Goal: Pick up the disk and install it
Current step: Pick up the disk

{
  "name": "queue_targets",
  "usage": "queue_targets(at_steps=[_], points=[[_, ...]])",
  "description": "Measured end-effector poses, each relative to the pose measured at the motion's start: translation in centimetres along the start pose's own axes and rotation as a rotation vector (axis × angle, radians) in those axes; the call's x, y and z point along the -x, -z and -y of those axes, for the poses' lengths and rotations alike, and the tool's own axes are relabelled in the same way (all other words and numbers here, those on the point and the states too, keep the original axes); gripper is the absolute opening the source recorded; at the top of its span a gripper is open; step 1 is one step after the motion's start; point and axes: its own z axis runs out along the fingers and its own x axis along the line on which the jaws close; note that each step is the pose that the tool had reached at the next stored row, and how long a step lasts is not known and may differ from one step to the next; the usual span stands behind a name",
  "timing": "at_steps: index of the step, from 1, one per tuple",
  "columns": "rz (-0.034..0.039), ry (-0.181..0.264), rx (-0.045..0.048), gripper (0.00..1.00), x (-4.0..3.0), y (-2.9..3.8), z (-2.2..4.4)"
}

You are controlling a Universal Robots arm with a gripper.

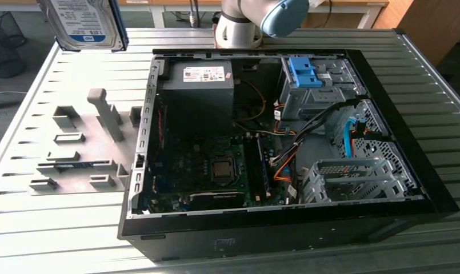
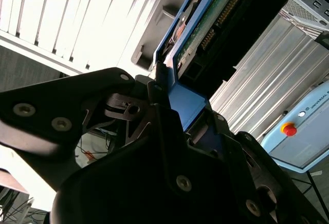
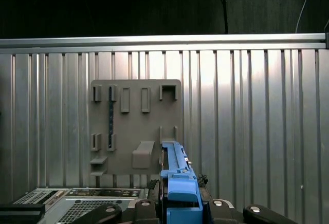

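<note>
**The disk (image 1: 85, 23) aloft**

Exterior view: it hangs over the counter (image 1: 54, 228) at the exterior view's left, near the computer case (image 1: 291, 237). Second wrist view: the claw (image 2: 180, 103) is clenched on its blue carrier (image 2: 193, 106). First wrist view: carrier above a grey plate (image 3: 136, 111).

Little print is legible enough to be recorded. A white-and-blue label (image 1: 79, 14) is noted on the disk (image 1: 85, 25), at the exterior view's left; a white sticker (image 1: 204, 74) on the power supply (image 1: 195, 100); partial lettering on a light-blue box (image 2: 308, 126).
</note>
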Motion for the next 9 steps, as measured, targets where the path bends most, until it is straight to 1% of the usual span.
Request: queue_targets(at_steps=[9], points=[[0.0000, 0.000, 0.0000, 0.36, 0.01, 0.00, 0.30]])
